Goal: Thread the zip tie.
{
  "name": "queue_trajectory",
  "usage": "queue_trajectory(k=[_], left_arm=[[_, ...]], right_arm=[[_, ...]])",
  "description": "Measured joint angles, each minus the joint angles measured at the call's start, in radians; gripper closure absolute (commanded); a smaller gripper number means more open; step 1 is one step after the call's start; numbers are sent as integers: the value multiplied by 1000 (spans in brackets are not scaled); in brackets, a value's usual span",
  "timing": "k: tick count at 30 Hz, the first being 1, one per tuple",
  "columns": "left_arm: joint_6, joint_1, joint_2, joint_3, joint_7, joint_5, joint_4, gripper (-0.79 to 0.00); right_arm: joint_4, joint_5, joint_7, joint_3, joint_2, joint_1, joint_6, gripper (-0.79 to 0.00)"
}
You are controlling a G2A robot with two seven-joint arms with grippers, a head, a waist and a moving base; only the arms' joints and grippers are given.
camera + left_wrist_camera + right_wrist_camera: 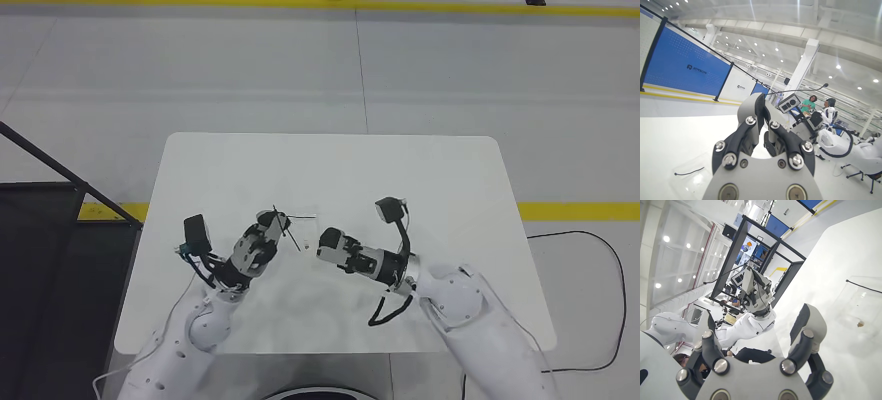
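Observation:
My left gripper (pixel 762 99) is shut on a thin black zip tie (pixel 797 90), pinching it near one end. The rest of the tie arcs free through the air toward the right arm. In the top view the left gripper (pixel 269 230) sits left of centre, the held zip tie (pixel 288 233) sticking out of it. My right gripper (pixel 757 313) is open and holds nothing. It hovers well above the table (pixel 420 180), a short gap to the right of the left one, and faces the left gripper (pixel 748 273). The right gripper (pixel 326 243) is apart from the tie.
A second black zip tie (pixel 689 172) lies on a flat clear plastic bag (pixel 859 302) on the white table, just beyond the two grippers. A small brown scrap (pixel 860 324) lies on that bag. A black frame stands off the table's left side.

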Motion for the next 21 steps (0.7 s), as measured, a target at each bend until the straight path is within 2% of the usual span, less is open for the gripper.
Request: queue_trajectory(k=[5,8,9,14,21], left_arm=[[-10,-4,-3,3,-29,-18,5,0],[-10,-9,-6,10,-34,-16,11,0],[-11,-11,-7,12,-35,-13,14,0],[-16,-14,-11,16,-31,-4,23,0],[-16,-15,-16,12,-17,6,29,0]], right_arm=[[10,-49,-49,-27,-10,12,-2,-613],[11,-74,-69,-40,-15,19,9,-486],[11,-82,-74,-44,-16,21,14,-474],[11,-105,-85,-58,-22,26,29,-308],[15,-96,-70,-62,-25,27,34,-234]])
